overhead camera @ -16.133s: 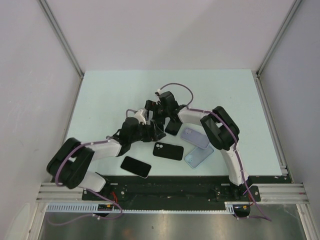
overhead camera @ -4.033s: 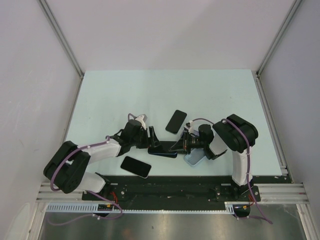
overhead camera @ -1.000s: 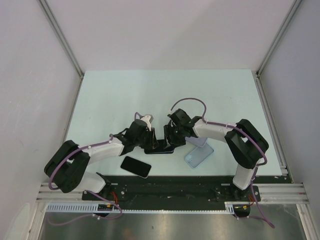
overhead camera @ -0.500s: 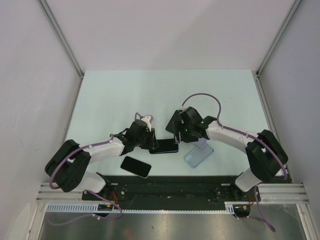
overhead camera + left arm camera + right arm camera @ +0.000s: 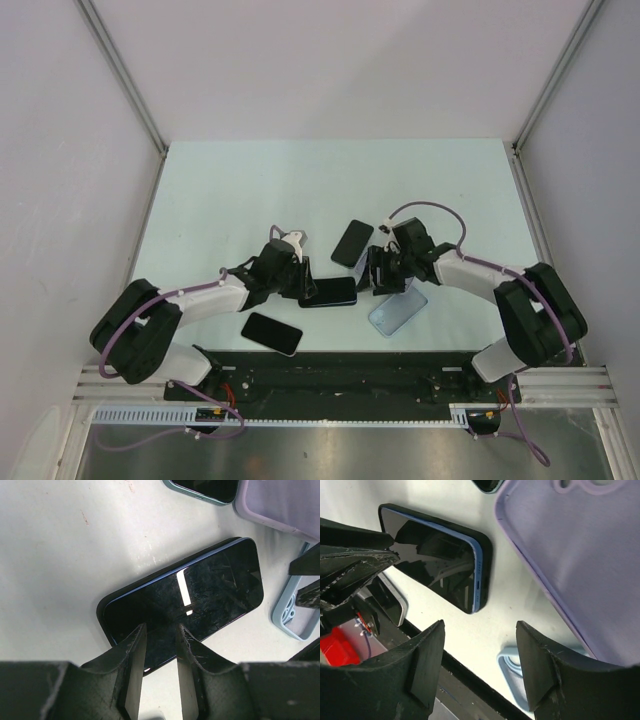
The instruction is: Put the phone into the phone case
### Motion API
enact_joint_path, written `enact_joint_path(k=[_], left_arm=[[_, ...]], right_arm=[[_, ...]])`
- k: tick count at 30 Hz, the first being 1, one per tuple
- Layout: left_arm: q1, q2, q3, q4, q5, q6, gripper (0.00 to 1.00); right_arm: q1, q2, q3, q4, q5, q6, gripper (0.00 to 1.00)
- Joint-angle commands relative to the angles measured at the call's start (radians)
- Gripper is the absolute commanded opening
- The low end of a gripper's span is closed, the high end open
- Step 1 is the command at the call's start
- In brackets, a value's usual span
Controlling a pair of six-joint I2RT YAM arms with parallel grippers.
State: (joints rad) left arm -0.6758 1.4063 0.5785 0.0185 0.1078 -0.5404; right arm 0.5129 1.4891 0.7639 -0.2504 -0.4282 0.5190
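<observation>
A dark phone (image 5: pixel 185 597) with a blue edge lies screen up on the table, with a black phone case (image 5: pixel 488 555) round its rim. My left gripper (image 5: pixel 157 632) hovers over the phone's near end, its fingers (image 5: pixel 134 647) a narrow gap apart with nothing between them. In the top view this gripper (image 5: pixel 300 283) sits at the left end of the phone (image 5: pixel 332 292). My right gripper (image 5: pixel 480 630) is open over bare table just right of the phone, and the top view shows it (image 5: pixel 378 275) between the phone and the other cases.
A lilac case (image 5: pixel 570 550) and a light blue case (image 5: pixel 397 312) lie right of the phone. A second dark phone (image 5: pixel 352 242) lies behind it. A third, white-edged one (image 5: pixel 271 333) lies near the front edge (image 5: pixel 330 352).
My right gripper has pulled away from the phone's right end and moved to the right, with its jaws narrower. The left gripper and the phone have stayed put.
</observation>
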Motion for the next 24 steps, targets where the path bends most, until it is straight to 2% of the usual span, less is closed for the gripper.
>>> enact_joint_path(k=[1, 10, 12, 17, 24], left_arm=[[-0.007, 0.014, -0.025, -0.083, -0.003, 0.026, 0.36], [-0.007, 0.013, -0.029, -0.084, -0.008, 0.025, 0.36], [-0.007, 0.016, -0.028, -0.081, -0.010, 0.025, 0.36], [-0.007, 0.022, -0.028, -0.083, -0.013, 0.030, 0.36], [-0.007, 0.031, -0.014, -0.083, -0.017, 0.025, 0.37]], right_arm=[[0.001, 0.086, 0.000, 0.132, -0.122, 0.019, 0.61], [0.003, 0.217, 0.009, 0.200, -0.116, 0.038, 0.46], [0.003, 0.238, 0.017, 0.200, -0.107, 0.036, 0.40], [0.015, 0.273, 0.038, 0.151, -0.070, 0.010, 0.24], [0.059, 0.310, 0.060, 0.051, 0.083, -0.040, 0.16]])
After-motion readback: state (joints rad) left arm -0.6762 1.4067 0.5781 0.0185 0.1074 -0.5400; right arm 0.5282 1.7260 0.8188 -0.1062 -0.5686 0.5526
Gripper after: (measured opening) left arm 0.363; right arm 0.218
